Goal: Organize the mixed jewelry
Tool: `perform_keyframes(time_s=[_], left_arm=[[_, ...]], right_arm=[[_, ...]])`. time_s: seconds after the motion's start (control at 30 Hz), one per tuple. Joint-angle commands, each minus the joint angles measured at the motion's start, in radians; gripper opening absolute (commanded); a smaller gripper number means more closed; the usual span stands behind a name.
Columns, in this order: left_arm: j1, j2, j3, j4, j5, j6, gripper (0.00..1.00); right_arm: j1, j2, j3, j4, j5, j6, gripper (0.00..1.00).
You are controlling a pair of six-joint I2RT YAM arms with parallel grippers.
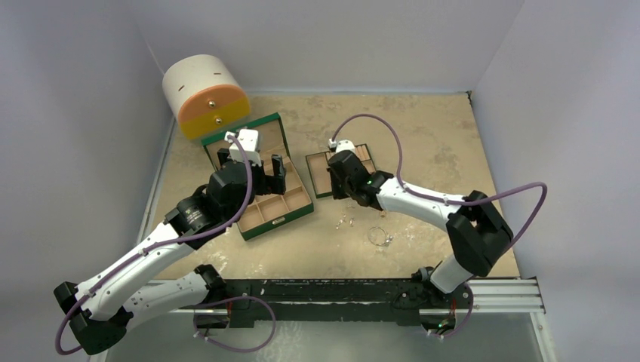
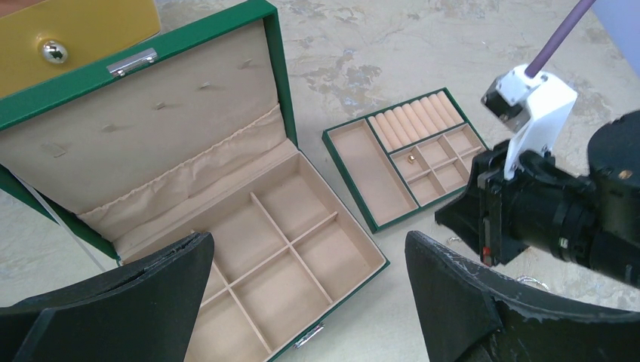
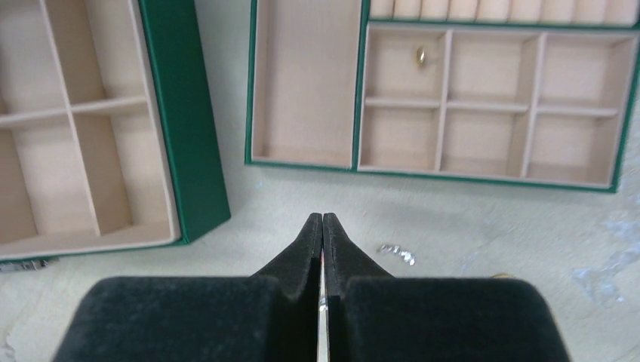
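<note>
Desk (image 1: 423, 136), marbled tan, carrying 3 containers and loose jewelry. Box (image 2: 275, 68): green, tan-lined, lid up, divided into compartments that show nothing inside where visible, though the left arm hides part of it in the top view. Tray (image 3: 430, 175): green, lying flat just right of the box, with 1 long compartment, a row of ring rolls and 6 small compartments. Drawer case (image 1: 204, 94): round, white and orange, at the far left corner behind the box. Gold piece (image 3: 420, 56): 1, lying in the small compartment beside the long one and next to the rolls. Silvery piece (image 3: 398, 253): small, on the bare desk near the tray's front rim. Hoop (image 1: 380, 237): thin wire, on the desk nearer the arm bases, apart from the tray. Left fingers (image 2: 438, 279): spread wide above the box, holding nothing. Right fingers (image 3: 317, 241): pressed together, no item visible between them, tips over bare desk just in front of the tray, beside the silvery piece; contact with the desk cannot be told.
</note>
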Motion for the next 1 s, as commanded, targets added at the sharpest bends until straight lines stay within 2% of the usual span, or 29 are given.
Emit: perform_keyframes(time_s=[0.0, 0.37, 0.97], left_arm=[[0.001, -0.001, 0.046, 0.022, 0.003, 0.009, 0.98], [0.001, 0.000, 0.046, 0.019, -0.009, 0.012, 0.98], [0.000, 0.011, 0.047, 0.015, -0.018, 0.015, 0.98]], right_arm=[[-0.037, 0.001, 0.088, 0.007, 0.065, -0.072, 0.00], [-0.130, 0.121, 0.186, 0.092, 0.030, -0.123, 0.00], [-0.158, 0.270, 0.231, 0.173, 0.008, -0.083, 0.00]])
